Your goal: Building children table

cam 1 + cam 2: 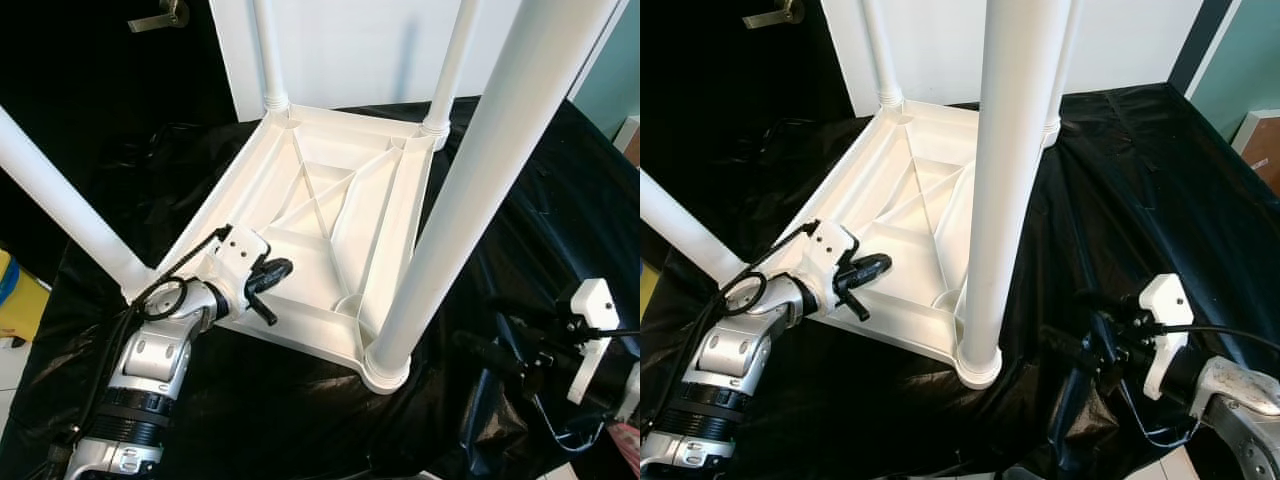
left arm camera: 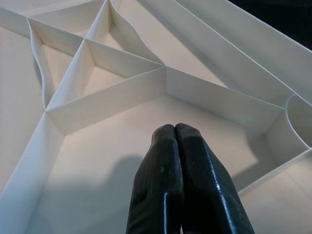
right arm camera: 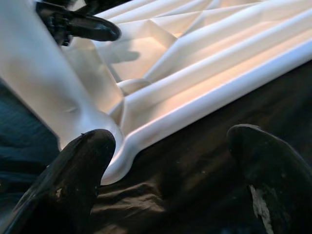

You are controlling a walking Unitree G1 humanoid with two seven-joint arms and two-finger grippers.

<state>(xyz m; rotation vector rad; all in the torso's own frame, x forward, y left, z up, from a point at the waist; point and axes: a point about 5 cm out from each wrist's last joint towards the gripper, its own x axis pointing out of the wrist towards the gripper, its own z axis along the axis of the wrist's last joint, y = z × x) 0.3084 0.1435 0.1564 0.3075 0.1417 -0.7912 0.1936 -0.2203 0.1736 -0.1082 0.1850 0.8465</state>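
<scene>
The left gripper, fingers pressed together, is hovering over the upturned table, while the right gripper is hanging spread beside a leg.

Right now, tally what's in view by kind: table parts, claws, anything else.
Tabletop, upside down: 1
Legs fitted to it: 4
Black sheet under it: 1
Claws: 2, left claw shut over the tabletop ribs, right claw open by the near corner leg
Door handle: 1
Total: 9
</scene>
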